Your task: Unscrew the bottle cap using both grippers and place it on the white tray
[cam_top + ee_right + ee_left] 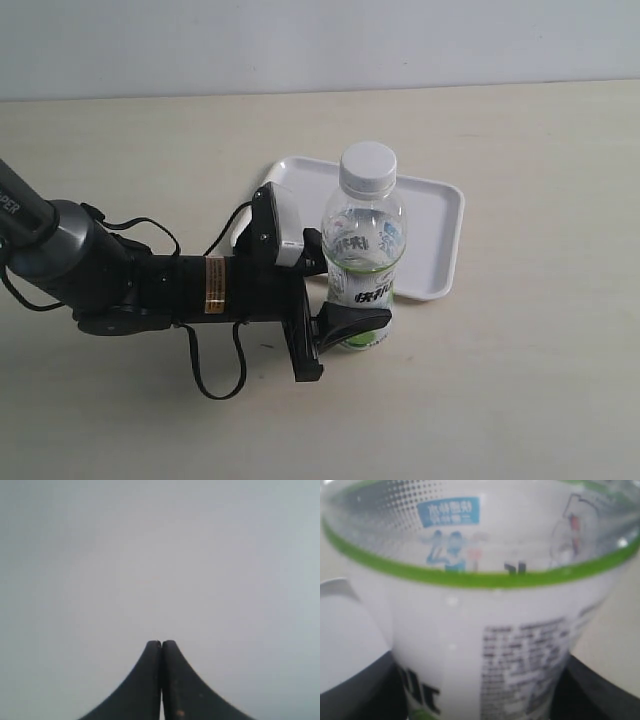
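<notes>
**Left end effector clamped on the bottle, cap on the neck**

Black and matte, the left end effector (pixel 350 282) sits closest to the exterior camera. Its two jaws are closed onto the lower half of a clear plastic drink bottle (pixel 366 225), one on each side of the white-and-green label. Its arm comes in from the left edge, low and almost level above the pale beige worktop (pixel 520 390). It is a thick dark cylinder with a yellow label band (pixel 214 285) and a grey block (pixel 283 222) on top. In the left wrist view the bottle (pixel 485 630) fills the picture, blurred and glossy, with a green band across the label and small print below. The dark fingers (pixel 355 695) show on either side of it.

The bottle stands upright on the worktop, in front of the near edge of a flat rectangular white plastic tray (pixel 437 215) with rounded corners and a low rim. Whether the two touch cannot be told. A small round white plastic cap (pixel 367 166) with a ribbed side sits on the bottle's neck.

The right end effector (pixel 161 652) appears only in its own wrist view. Its two smooth, curved black fingers are pressed together with nothing between them, against a plain grey background.
</notes>
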You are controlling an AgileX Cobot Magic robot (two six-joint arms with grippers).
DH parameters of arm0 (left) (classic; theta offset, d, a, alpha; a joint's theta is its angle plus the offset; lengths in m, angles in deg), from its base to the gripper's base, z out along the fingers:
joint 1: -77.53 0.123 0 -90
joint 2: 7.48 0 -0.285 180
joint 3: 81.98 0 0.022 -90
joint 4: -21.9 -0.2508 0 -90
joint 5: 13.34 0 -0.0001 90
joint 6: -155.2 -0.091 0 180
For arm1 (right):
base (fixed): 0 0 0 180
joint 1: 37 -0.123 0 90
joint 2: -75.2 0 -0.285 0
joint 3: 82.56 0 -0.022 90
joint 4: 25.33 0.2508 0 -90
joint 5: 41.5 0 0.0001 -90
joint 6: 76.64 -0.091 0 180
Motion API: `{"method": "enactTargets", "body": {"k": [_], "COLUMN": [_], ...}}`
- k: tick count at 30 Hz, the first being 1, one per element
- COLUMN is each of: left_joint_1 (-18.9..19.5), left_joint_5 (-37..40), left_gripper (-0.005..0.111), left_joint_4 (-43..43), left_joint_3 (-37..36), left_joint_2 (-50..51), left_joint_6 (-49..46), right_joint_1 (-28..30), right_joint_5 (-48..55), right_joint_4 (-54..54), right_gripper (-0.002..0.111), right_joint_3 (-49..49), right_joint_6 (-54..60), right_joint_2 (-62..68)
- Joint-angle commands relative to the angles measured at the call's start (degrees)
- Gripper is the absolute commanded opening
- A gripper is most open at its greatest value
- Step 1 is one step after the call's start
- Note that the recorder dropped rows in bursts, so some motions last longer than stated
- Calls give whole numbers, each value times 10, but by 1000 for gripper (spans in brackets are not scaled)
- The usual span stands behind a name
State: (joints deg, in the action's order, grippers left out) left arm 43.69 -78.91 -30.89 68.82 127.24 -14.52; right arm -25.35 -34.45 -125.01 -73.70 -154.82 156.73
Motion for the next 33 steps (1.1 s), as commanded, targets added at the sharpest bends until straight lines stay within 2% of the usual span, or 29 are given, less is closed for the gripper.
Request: {"method": "enactTargets", "body": {"k": [1,6,8,13,16,22,33], "left_joint_1": [-2,-2,-2,-2,-2,-2,-2], "left_joint_5": [3,3,3,3,6,30,44], "left_gripper": [0,0,0,0,0,0,0], "left_joint_4": [-24,-24,-20,-18,-19,-20,-20], "left_joint_3": [1,1,1,1,1,1,1], "left_joint_2": [3,3,3,3,3,-6,-10], "left_joint_6": [-12,-13,-13,-13,-13,-9,10], "right_joint_1": [4,4,4,4,-1,-79,-247], "right_joint_5": [209,439,509,629,629,629,629], "right_joint_4": [163,481,670,1062,1210,1171,1144], "right_gripper": [0,0,0,0,8,34,57], "right_joint_3": [-12,-108,-157,-225,-229,-227,-152], "right_joint_6": [266,644,762,1005,1043,1027,997], "right_joint_2": [25,108,135,163,157,129,73]}}
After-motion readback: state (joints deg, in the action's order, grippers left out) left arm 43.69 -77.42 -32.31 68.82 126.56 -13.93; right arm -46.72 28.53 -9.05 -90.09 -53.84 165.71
